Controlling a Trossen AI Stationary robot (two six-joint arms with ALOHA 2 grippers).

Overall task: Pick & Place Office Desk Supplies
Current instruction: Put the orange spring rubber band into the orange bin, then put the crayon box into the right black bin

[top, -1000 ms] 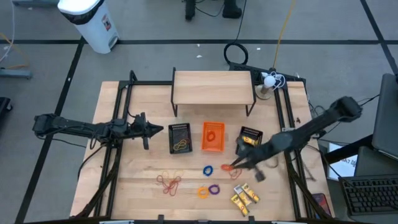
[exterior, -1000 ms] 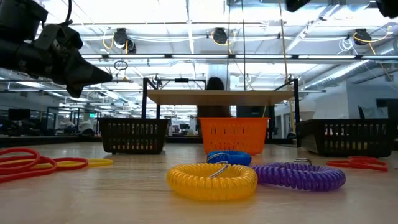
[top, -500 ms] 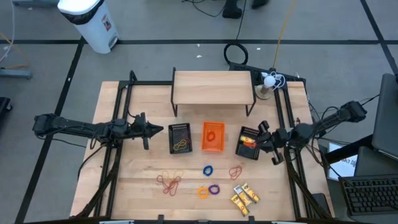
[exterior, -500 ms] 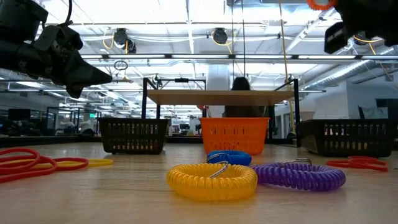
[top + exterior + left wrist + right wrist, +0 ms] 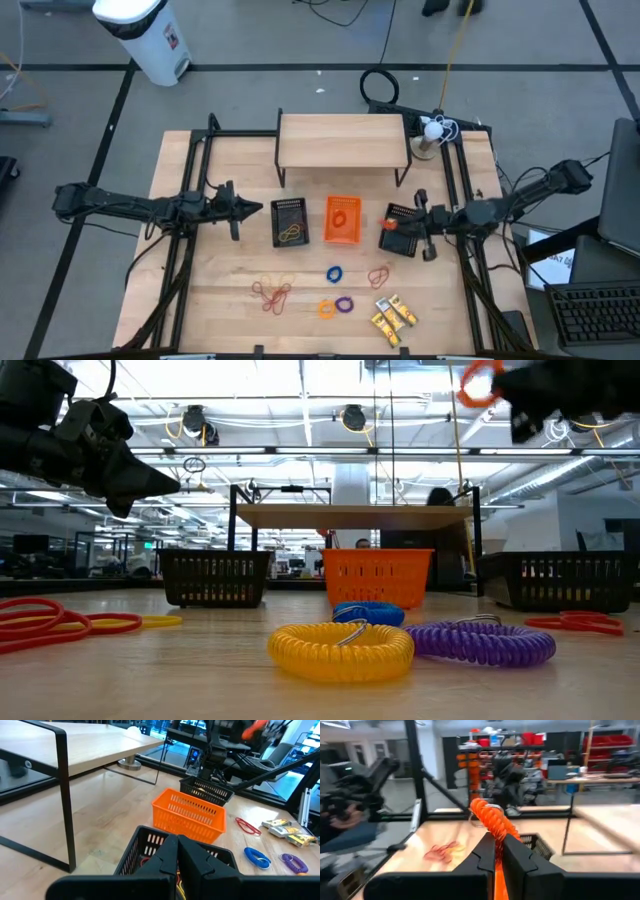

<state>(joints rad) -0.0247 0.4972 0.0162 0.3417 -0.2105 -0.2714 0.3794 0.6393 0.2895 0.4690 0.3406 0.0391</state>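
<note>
My right gripper [image 5: 405,223] is shut on an orange coil ring [image 5: 489,822], high over the right black mesh tray [image 5: 401,235]. The ring also shows in the low view [image 5: 478,382]. My left gripper [image 5: 258,208] is shut and empty, in the air left of the left black mesh tray [image 5: 290,222]. A blue ring [image 5: 334,272], a yellow-orange ring [image 5: 326,308], a purple ring [image 5: 345,303], red rubber bands [image 5: 272,292], orange rubber bands [image 5: 379,276] and yellow oblong pieces [image 5: 392,315] lie flat on the table. The orange tray [image 5: 343,220] holds an orange band. My right gripper pinches the orange coil ring between its two fingers; the coil [image 5: 496,837] runs back between them and its free end with a metal loop [image 5: 482,810] sticks out past the tips. The fingers lie about level, pointing toward the table's left. The ring is lifted clear.
A wooden riser shelf [image 5: 343,140] stands at the far middle, behind the three trays. Black frame rails [image 5: 185,200] run along both table sides. Bare wood lies between the trays and the loose items near the front edge.
My right gripper has moved from high over the red rubber bands, carrying the orange coil ring. It first swung toward the table's right and far edges, then came back toward the left over the right black mesh tray. The ring is still lifted clear.
</note>
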